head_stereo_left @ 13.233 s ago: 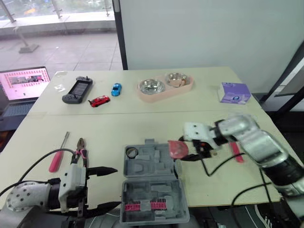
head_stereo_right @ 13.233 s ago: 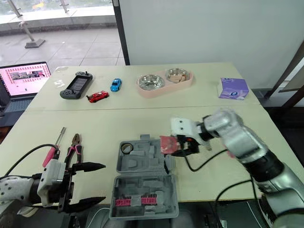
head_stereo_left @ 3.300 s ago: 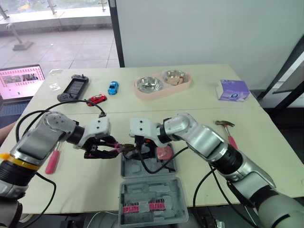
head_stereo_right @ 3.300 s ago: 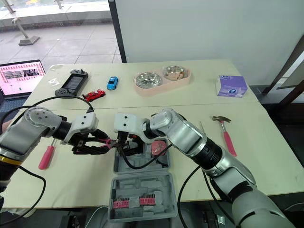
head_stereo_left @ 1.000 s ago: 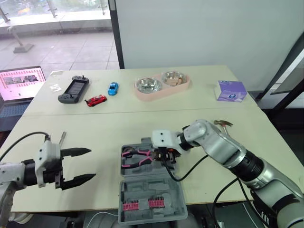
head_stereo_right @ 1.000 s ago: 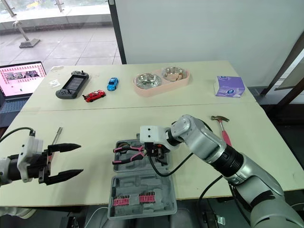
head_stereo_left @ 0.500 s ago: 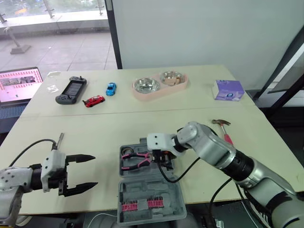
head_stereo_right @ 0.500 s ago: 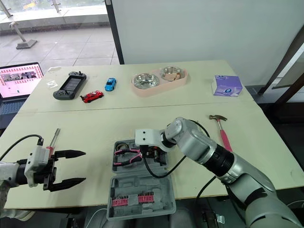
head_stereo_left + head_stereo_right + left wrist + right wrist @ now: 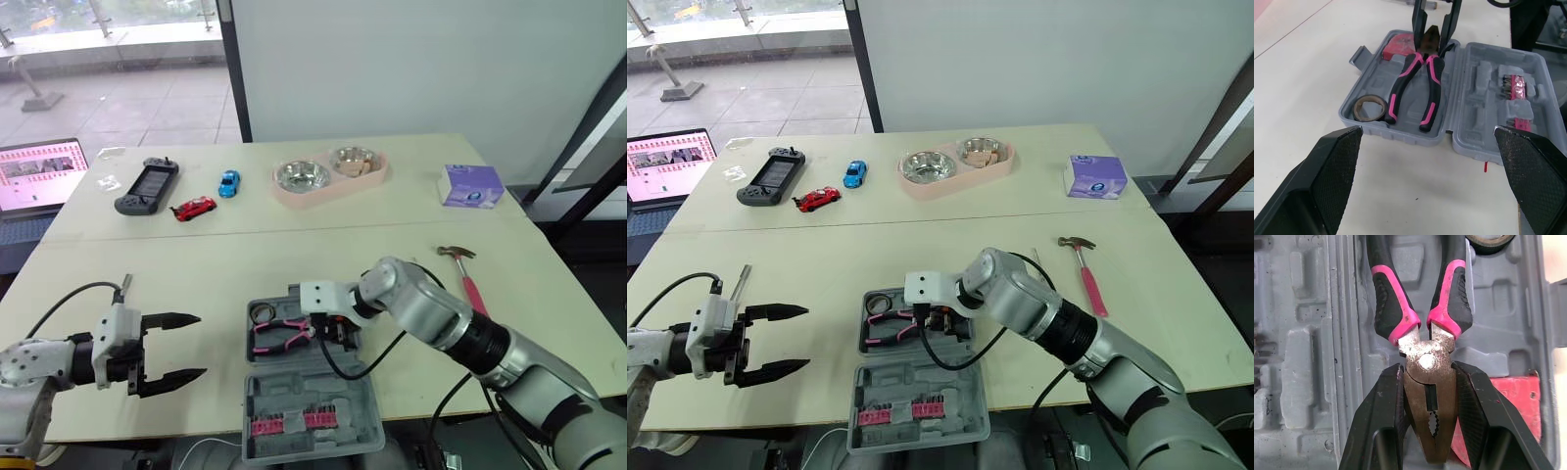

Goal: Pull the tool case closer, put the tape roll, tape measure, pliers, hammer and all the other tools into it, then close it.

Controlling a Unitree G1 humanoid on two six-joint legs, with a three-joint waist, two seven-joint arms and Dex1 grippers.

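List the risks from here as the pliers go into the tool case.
1. The right claw grips the pliers by the head, and their handles seem to lie across moulded ridges of the tool case. Released unseated, they might stop it closing.
2. One claw finger sits beside the red tape measure, so withdrawing could dislodge it.
3. The hammer lies outside the case, so closing now would leave it out.

Grey tool case (image 9: 1476,115); pink-and-black pliers (image 9: 1400,84); red tape measure (image 9: 1398,43).
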